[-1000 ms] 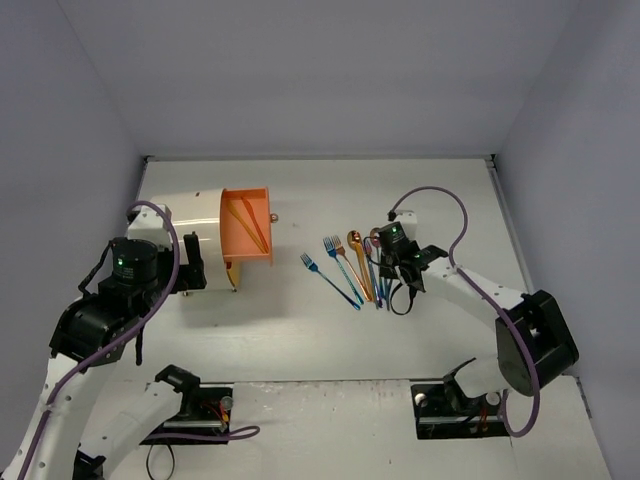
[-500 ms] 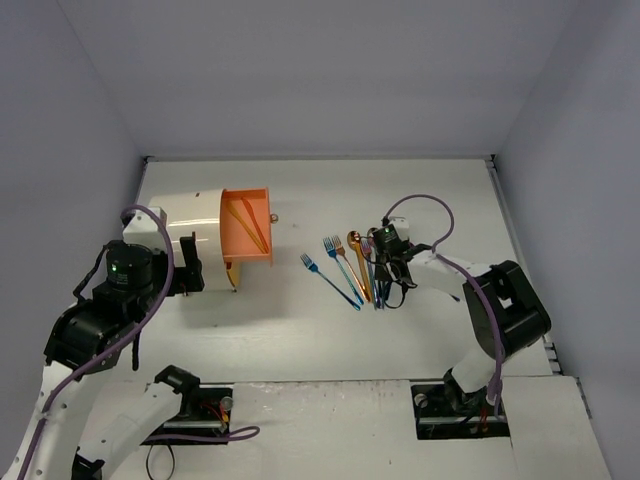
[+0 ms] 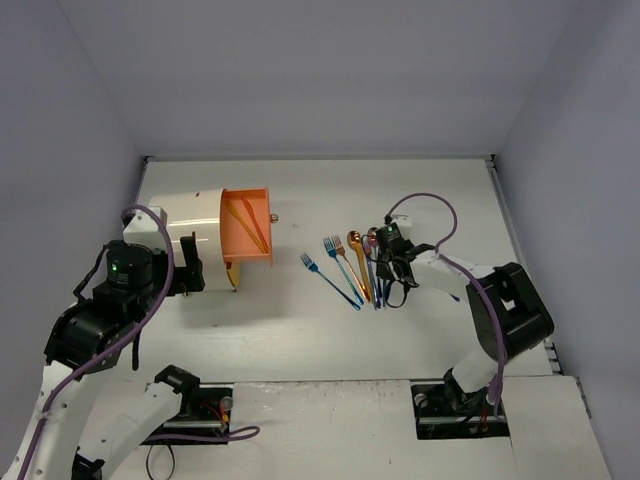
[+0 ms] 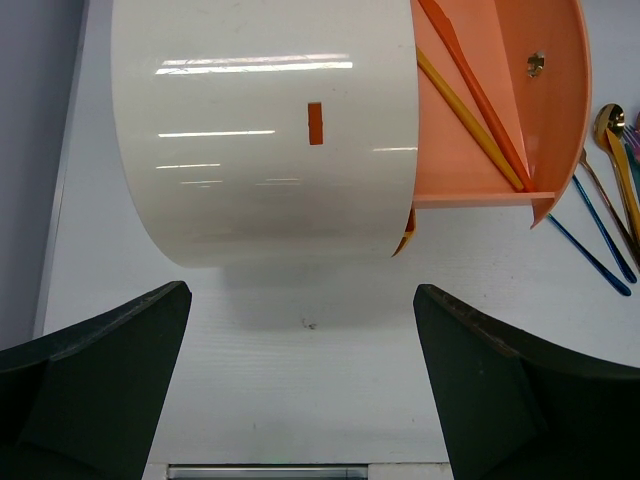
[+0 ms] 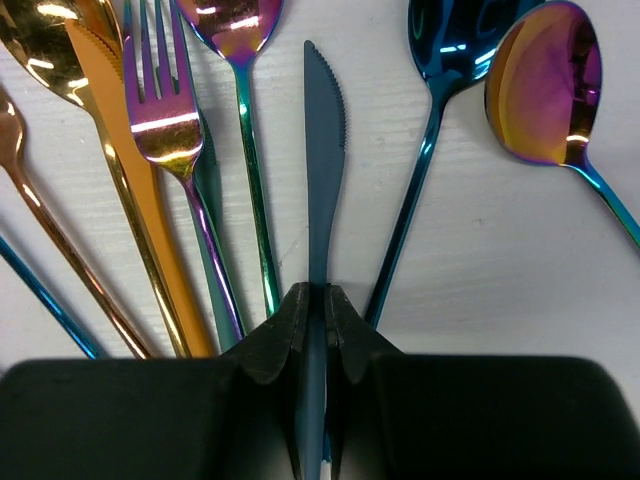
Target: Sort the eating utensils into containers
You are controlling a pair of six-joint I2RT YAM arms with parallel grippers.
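Note:
The eating utensils (image 3: pixel 350 265) lie fanned on the white table, handles meeting at the near end. My right gripper (image 3: pixel 388 283) is shut on the blue knife (image 5: pixel 322 150), near its middle, with the jaws (image 5: pixel 317 300) pinching it from both sides. Beside the knife lie a purple fork (image 5: pixel 160 100), an orange knife (image 5: pixel 120 160), a gold spoon (image 5: pixel 30 40), a blue spoon (image 5: pixel 450 40) and a purple spoon (image 5: pixel 545 90). The cream drum cabinet (image 4: pixel 260 130) has one orange drawer (image 4: pixel 490 150) slid out to the right. My left gripper (image 4: pixel 300 295) is open and empty just in front of the drum.
The drawer shows slanted orange knives and a brass knob (image 4: pixel 537 63). A second orange drawer edge (image 3: pixel 232 272) peeks out under the drum. Two blue forks (image 3: pixel 330 262) lie left of the fan. Grey walls enclose the table on three sides.

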